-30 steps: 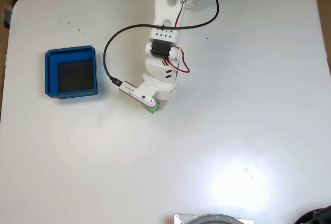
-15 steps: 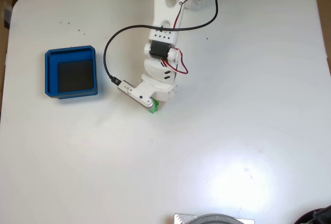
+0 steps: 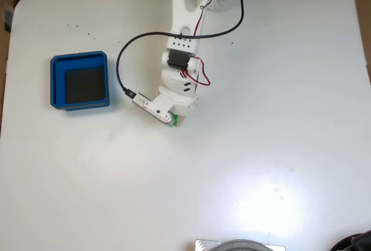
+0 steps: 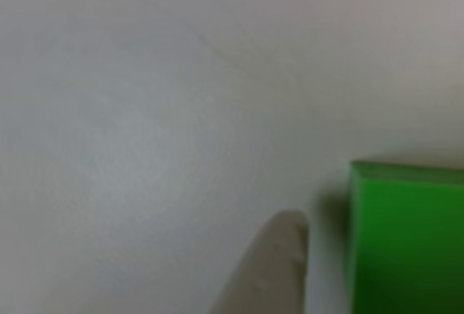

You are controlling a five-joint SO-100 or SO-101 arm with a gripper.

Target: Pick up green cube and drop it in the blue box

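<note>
Jaws: part open; in the fixed view the white wrist block hides them from above, and in the other view just one blurred pale fingertip (image 4: 272, 263) rises from the bottom edge
Gripper (image 3: 172, 119): in the fixed view it sits directly over the green cube, at the low end of the arm
Fingertip and cube: in the other view the fingertip stands just left of the cube's left face, with a narrow shadowed gap between them; contact cannot be judged from the blur
Green cube (image 3: 173, 122): in the fixed view a small green sliver pokes out below the wrist block, on the table; in the other view it fills the lower right corner (image 4: 406, 238), top edge level, left edge upright
Arm (image 3: 183, 54): white, reaching down the fixed view from the top edge to the cube, with red wires near its middle joint
Black cable (image 3: 124, 54): loops out to the left of the arm above the cube and plugs into the wrist block
Blue box (image 3: 55, 83): well apart from the cube, to its left and a little higher in the fixed view; dark inner floor, nothing seen in it
Table (image 3: 261, 146): white, with a bright glare patch to the lower right of the cube
</note>
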